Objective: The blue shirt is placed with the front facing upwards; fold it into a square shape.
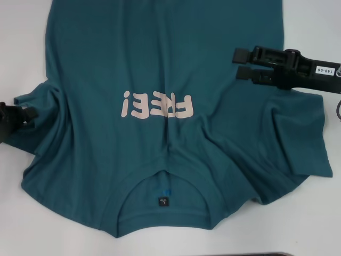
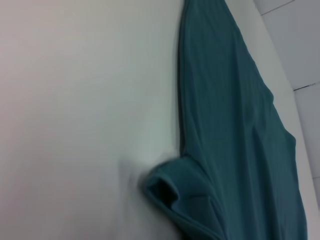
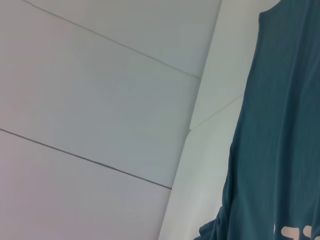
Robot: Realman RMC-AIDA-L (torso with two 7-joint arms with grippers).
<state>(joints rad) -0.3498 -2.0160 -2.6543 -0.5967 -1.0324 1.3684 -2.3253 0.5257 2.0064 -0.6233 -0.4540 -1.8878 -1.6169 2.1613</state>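
The blue shirt (image 1: 160, 69) lies front up on the white table (image 1: 21, 32), spread across the middle of the head view, collar (image 1: 162, 184) nearest the robot and the pale pink "FREE!" lettering (image 1: 155, 104) reading upside down from here. The cloth is wrinkled around the neck and both sleeves are bunched rather than flat. There's the left gripper (image 1: 24, 113), low at the table's left edge, right against the crumpled left sleeve (image 1: 40, 106); only its dark tip shows, so whether its fingers are spread or closed cannot be told. Over on the other side, the right gripper (image 1: 241, 64) hangs above the shirt's right flank just beyond the right sleeve (image 1: 298, 133), its two black fingers set wide apart with nothing between them. The left wrist view shows the sleeve curled open on the white surface.
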